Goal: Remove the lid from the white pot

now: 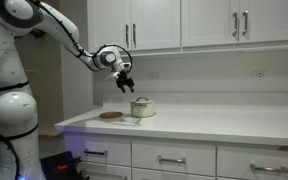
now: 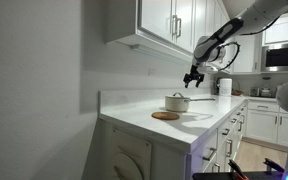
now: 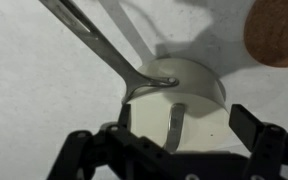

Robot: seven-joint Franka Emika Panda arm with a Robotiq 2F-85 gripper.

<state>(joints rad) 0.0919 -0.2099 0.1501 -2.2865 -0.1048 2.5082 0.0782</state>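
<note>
Up close in the wrist view, the dark, angular end effector [image 3: 176, 135] is hanging with its jaws spread wide and gripping nothing. Its base is running out of the bottom of the picture. Right below it, the small squat round white pot [image 3: 202, 120] is sitting on the smooth white tabletop [image 3: 34, 80]. The shallow, pale greyish round lid [image 3: 189, 85] is resting on the pot. A long, shiny metal pot handle [image 3: 94, 35] is slanting in from the top edge, its curved end reaching the pot's rim. Just beyond, a flat brown round disc [image 3: 279, 30] is lying beside the pot, cut off by the frame. Farther back in an exterior view, white panelled cabinets [image 1: 204, 20] are lining the wall.
</note>
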